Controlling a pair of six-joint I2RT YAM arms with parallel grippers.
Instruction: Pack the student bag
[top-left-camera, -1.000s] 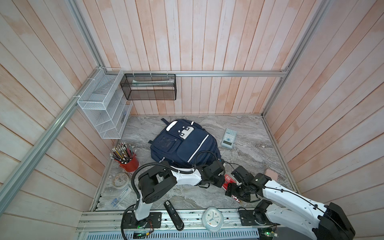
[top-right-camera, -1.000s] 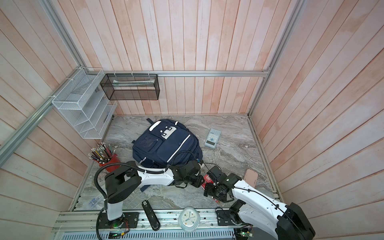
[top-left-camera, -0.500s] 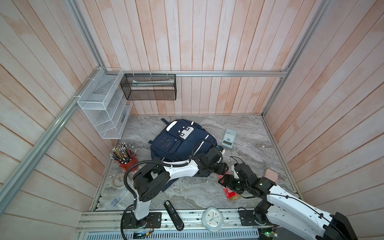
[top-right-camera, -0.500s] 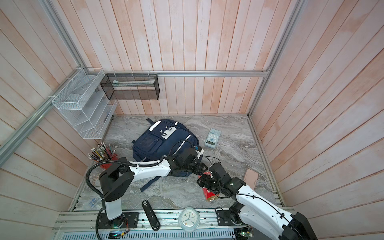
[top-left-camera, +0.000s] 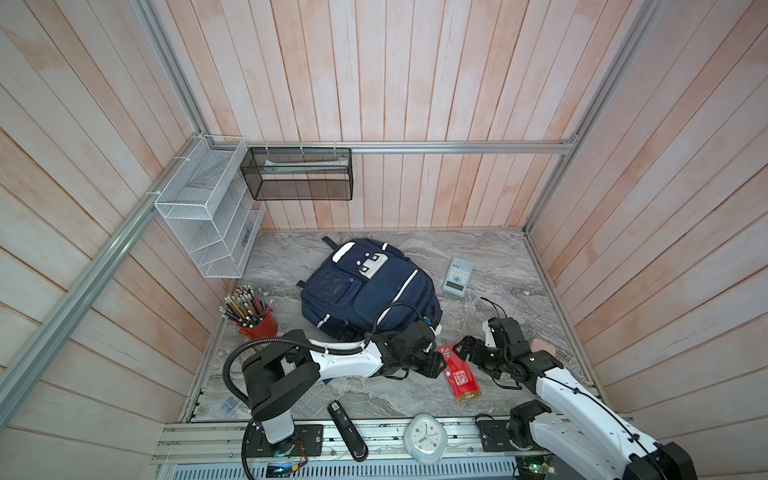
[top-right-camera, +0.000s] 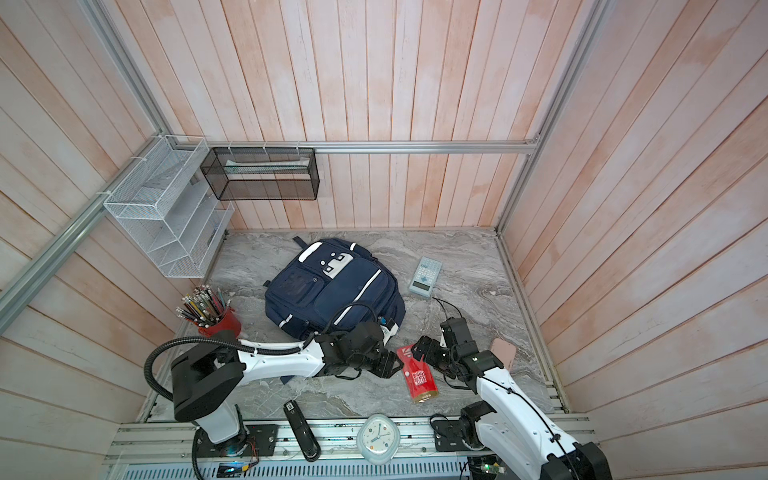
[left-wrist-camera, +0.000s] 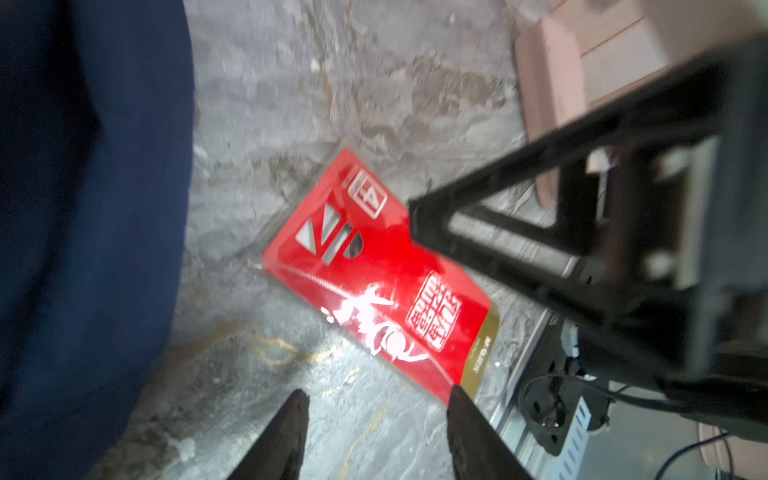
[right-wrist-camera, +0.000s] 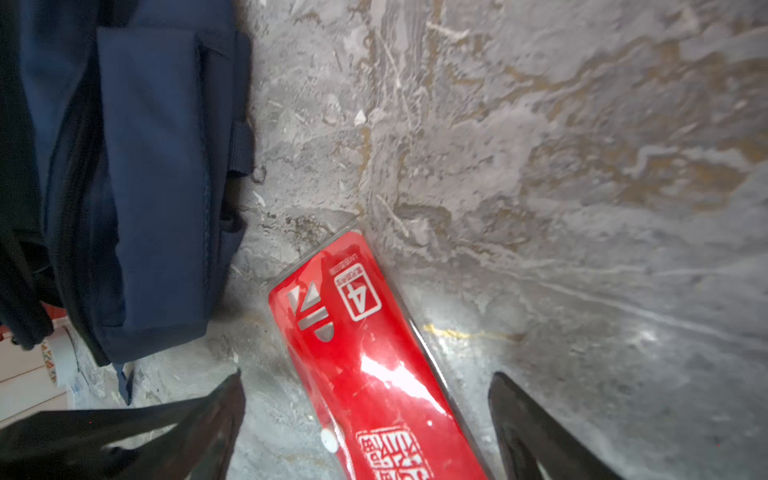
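Observation:
The navy student bag (top-left-camera: 370, 291) (top-right-camera: 332, 291) lies flat mid-table, its side also showing in the right wrist view (right-wrist-camera: 145, 166). A flat red packet (top-left-camera: 461, 376) (top-right-camera: 419, 378) lies on the marble in front of the bag's right corner. My left gripper (top-left-camera: 432, 365) (left-wrist-camera: 376, 399) is open just left of the packet, nothing between its fingers; one fingertip (left-wrist-camera: 457, 399) overlaps the packet's (left-wrist-camera: 374, 270) corner. My right gripper (top-left-camera: 463, 349) (right-wrist-camera: 365, 382) hangs wide open over the packet's (right-wrist-camera: 374, 353) upper end, fingers on either side and apart from it.
A calculator (top-left-camera: 456, 276) lies right of the bag. A red cup of pencils (top-left-camera: 253, 316) stands at the left. A black stapler (top-left-camera: 347, 430) and a white clock (top-left-camera: 424, 438) sit on the front rail. A pink object (top-left-camera: 540, 345) lies behind my right wrist. Wire racks (top-left-camera: 208, 216) hang on the walls.
A second ago the red packet was up between the two grippers; now it lies flat on the table. The right jaws have spread wider and both grippers stand off it.

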